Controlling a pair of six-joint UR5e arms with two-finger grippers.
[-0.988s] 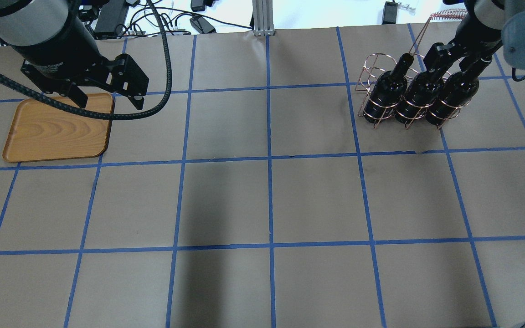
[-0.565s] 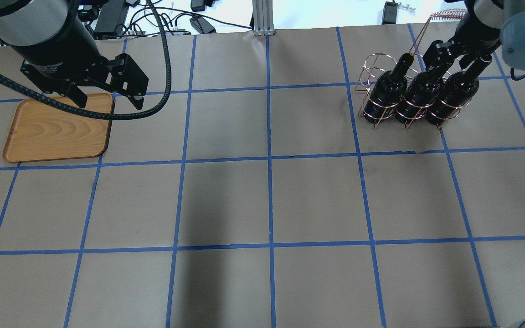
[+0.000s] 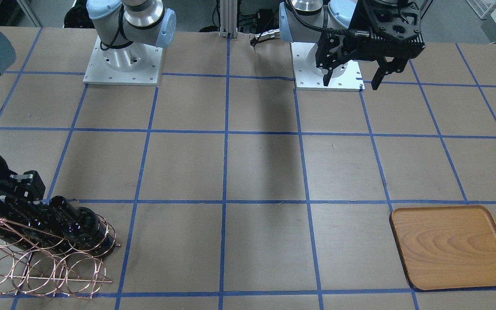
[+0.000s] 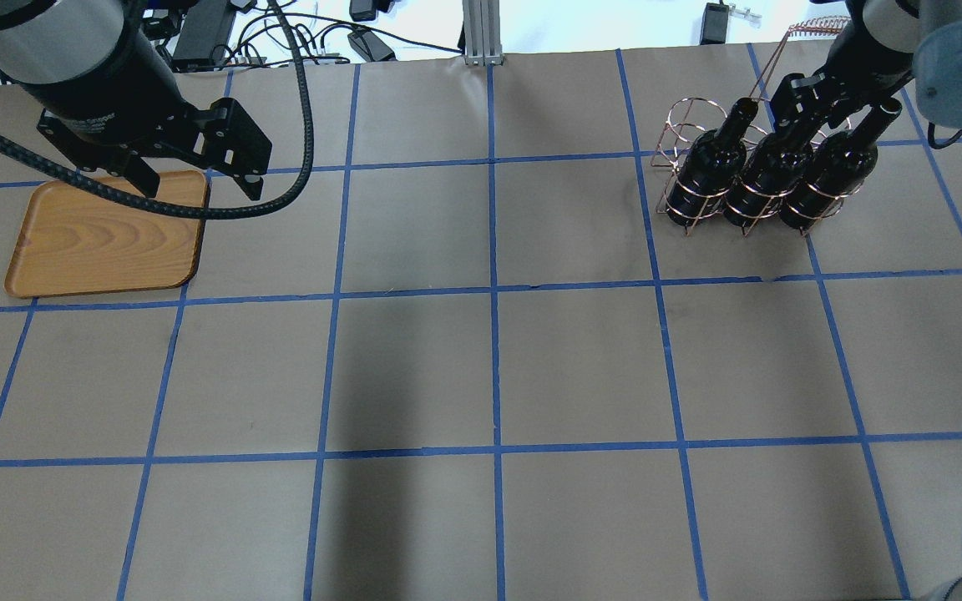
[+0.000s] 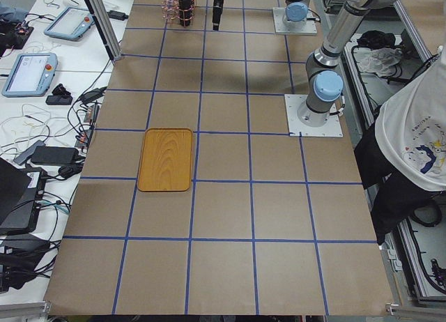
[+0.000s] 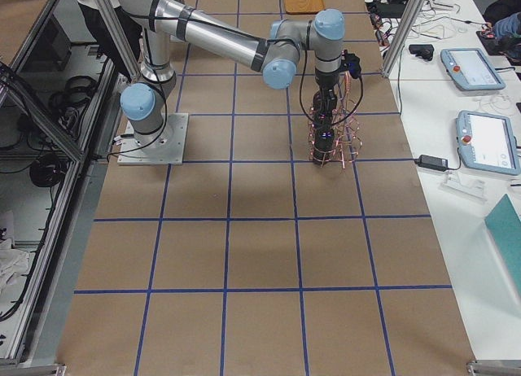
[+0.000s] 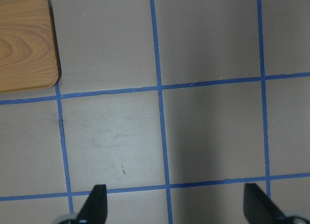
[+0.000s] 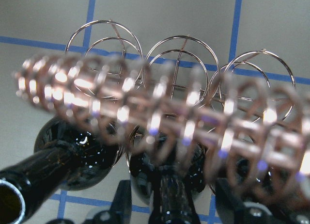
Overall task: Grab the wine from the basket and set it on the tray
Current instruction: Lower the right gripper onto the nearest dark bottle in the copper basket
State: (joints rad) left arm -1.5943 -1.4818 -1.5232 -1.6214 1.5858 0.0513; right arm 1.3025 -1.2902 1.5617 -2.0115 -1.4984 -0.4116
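two robot arms over a table [image 4: 581,359] covered in brown paper w/ a blue tape grid.

on the robot's right, at the far side, stands a copper wire basket [image 4: 675,125]. it holds three glossy near-black wine bottles, upright and side by side, in the row of rings nearer the robot.

the right gripper [image 8: 173,202] is down at the middle bottle [image 4: 769,179]. in the right wrist view one of its fingers [image 8: 122,202] stands on each side of the neck. a gap shows btwn each finger and the glass, so the jaws are apart and straddle the neck w/o pinching it. that bottle sits in its ring in the basket.

the inner bottle [image 4: 702,171], toward the table's centre, and the outer bottle [image 4: 832,171], toward the table's right edge, flank it closely. the basket's twisted handle [image 8: 160,112] runs across the right wrist view, blurred and close to the lens, in front of the rings.

well apart from the basket, on the robot's left at the far side, a light-brown wooden tray [image 4: 105,242] lies flat on the table.

the left gripper [image 7: 177,207] hangs above the table well back from the tray toward the robot, jaws wide apart and gripping nothing. its wrist view looks down on brown paper and tape lines, w/ one rounded tray corner at the top left.
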